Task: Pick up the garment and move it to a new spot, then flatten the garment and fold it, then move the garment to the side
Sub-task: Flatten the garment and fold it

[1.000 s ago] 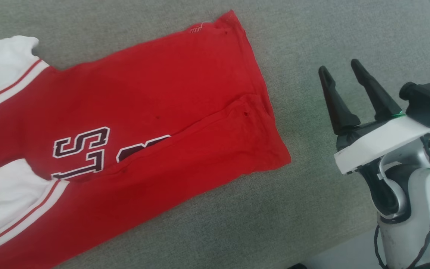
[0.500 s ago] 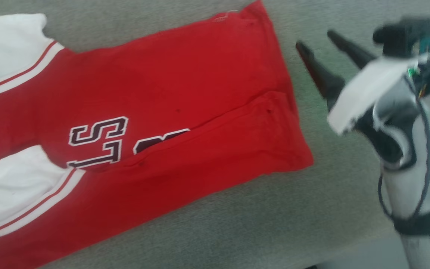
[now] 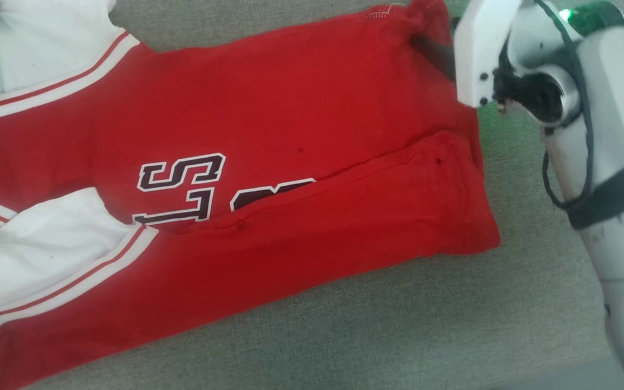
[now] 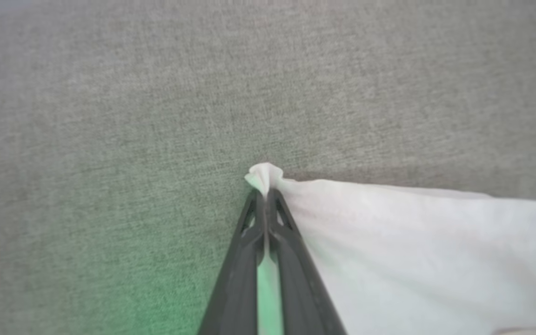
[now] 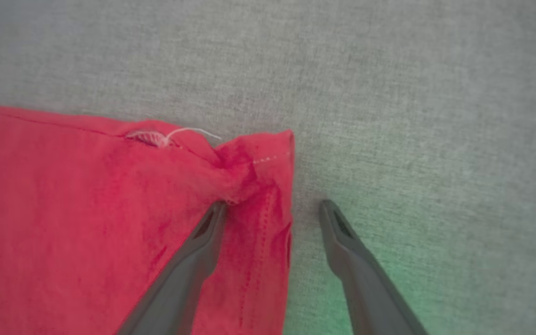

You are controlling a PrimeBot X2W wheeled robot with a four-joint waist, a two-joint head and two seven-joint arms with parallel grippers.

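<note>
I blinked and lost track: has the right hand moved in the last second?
Yes, toward the shirt. The right hand stood clear of the hem; now, open, it straddles the hem's far corner.

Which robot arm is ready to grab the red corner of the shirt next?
Probably right. The right end effector, open, straddles the hem corner of the red white-sleeved jersey shirt. The left end effector is shut on its white sleeve.
</note>
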